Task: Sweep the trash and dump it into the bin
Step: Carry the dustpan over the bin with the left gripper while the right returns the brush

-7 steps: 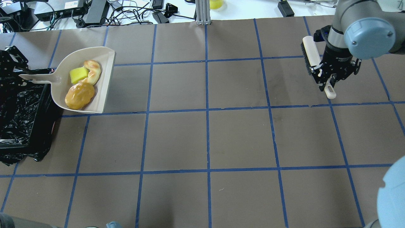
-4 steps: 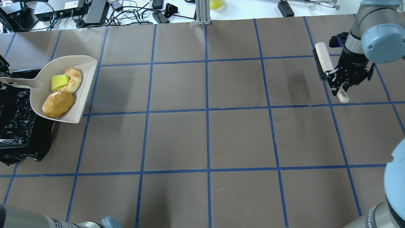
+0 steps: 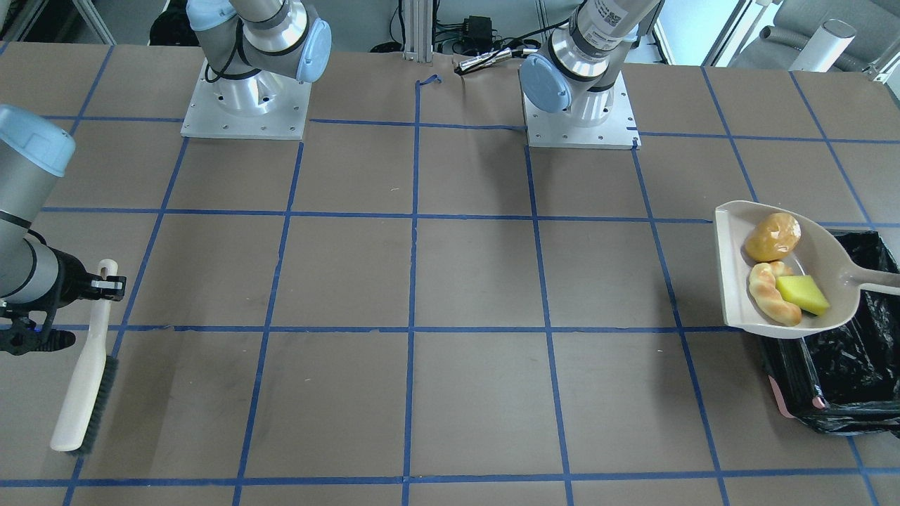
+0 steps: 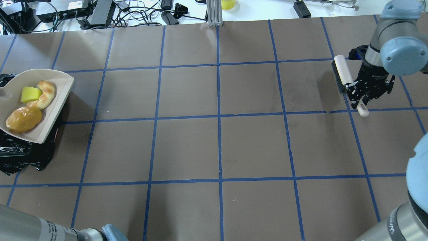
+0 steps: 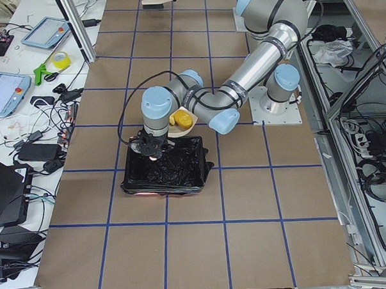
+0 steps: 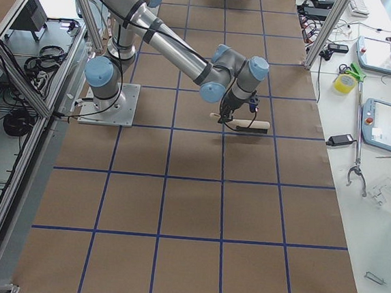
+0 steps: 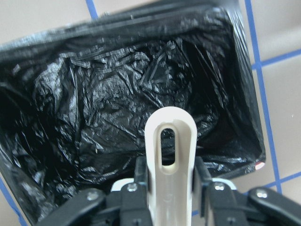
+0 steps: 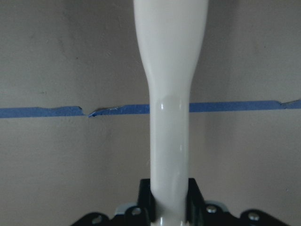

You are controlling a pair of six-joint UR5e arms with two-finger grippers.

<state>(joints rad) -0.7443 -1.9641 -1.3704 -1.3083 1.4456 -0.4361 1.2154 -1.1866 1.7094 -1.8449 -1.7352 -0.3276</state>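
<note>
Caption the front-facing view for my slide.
Dustpan loaded with trash hangs over the bin edge; the right gripper holds the brush far aside.

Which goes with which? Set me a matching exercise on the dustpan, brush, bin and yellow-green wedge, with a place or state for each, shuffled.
Things:
1. dustpan
2. brush
3. bin
4. wedge

Places or states:
a. lined with black plastic
b. gripped in the right jaws
c. lying in the dustpan
d. gripped by its handle in the left jaws

Pairs: 1-d, 2-b, 3-a, 4-c
</note>
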